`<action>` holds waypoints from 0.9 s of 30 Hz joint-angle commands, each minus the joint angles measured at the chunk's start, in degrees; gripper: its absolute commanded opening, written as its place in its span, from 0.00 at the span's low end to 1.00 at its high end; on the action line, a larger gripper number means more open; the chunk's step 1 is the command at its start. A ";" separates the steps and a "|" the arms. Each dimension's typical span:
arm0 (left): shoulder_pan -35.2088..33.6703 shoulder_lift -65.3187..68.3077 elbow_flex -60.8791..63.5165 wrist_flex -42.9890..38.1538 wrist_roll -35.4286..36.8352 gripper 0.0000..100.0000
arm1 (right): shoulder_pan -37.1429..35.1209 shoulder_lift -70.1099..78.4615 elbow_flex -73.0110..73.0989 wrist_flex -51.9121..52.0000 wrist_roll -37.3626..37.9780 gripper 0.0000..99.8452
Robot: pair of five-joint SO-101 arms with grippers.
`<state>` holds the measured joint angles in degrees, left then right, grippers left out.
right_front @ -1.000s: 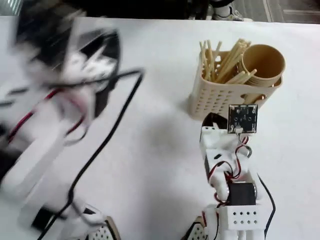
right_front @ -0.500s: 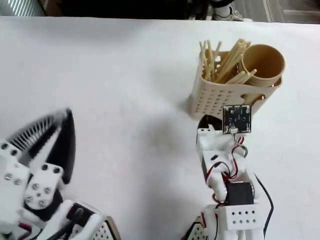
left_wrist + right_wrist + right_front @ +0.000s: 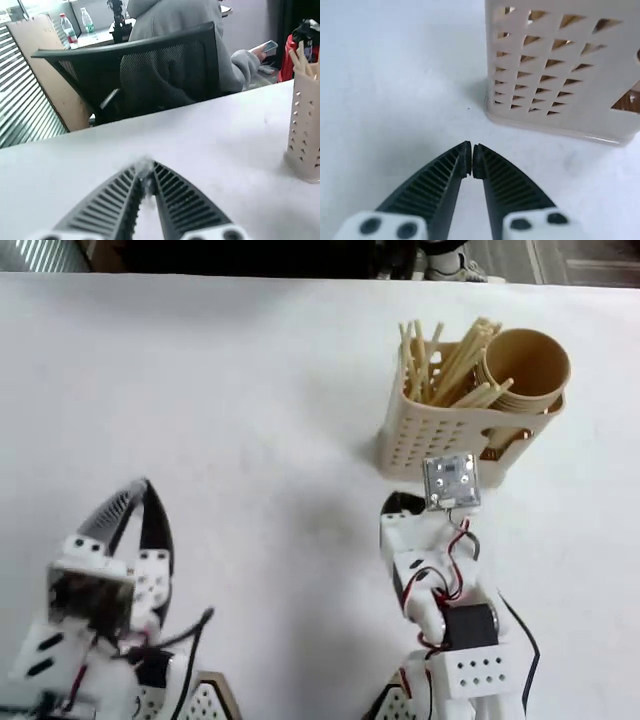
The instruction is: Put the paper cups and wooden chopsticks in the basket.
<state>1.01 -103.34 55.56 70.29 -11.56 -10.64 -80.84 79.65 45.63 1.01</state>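
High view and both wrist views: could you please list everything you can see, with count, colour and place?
table: one, white, under everything.
basket: one, cream, perforated, on the table's far right part.
wooden chopsticks: a bundle, too many to count, pale wood, standing in the basket's left part.
paper cups: a nested stack, number unclear, tan, in the basket's right part.
chair: one, black mesh, beyond the table's far edge.
left gripper: one, black, shut and empty, over the table's near left.
right gripper: one, black, shut and empty, just short of the basket, not touching it.
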 commanded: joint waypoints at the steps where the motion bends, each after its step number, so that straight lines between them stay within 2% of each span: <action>1: -1.01 -0.75 7.65 -3.96 -0.35 0.02 | -0.48 -0.66 1.32 0.31 0.62 0.02; 12: -2.15 -0.75 31.03 -16.79 -0.44 0.02 | -0.48 -0.66 9.32 -0.04 0.62 0.02; 20: -2.15 -0.75 40.79 -18.46 -0.44 0.02 | -0.48 -0.66 15.12 -0.04 0.62 0.02; 27: -3.47 -0.75 41.49 -17.85 -0.44 0.02 | 0.04 -0.66 16.62 -0.04 0.62 0.02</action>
<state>-1.80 -103.60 97.23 53.14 -11.74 -10.81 -80.84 96.00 45.63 1.01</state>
